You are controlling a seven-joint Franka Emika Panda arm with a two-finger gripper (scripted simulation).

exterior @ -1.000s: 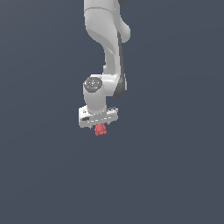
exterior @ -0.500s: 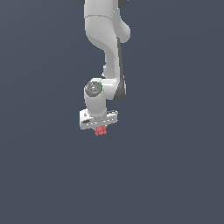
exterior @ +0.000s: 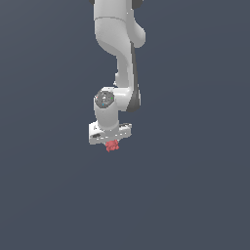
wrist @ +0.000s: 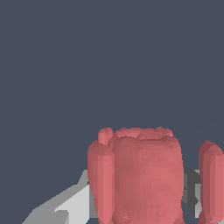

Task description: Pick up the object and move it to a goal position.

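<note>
Fingers (wrist: 192, 192) clamp the lumpy red object (exterior: 113, 145) under the white arm (exterior: 117, 58); the wrist view alone shows its ribbed sides (wrist: 146, 175). No writing is visible.

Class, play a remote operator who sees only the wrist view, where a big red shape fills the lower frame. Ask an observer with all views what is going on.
Operator: Is that red thing large?
Observer: No. In the exterior view the red object is tiny, far smaller than the gripper.
Operator: Where does it sit?
Observer: It pokes out just under the white gripper.
Operator: How is the arm posed?
Observer: The arm reaches down from the frame's top.
</note>
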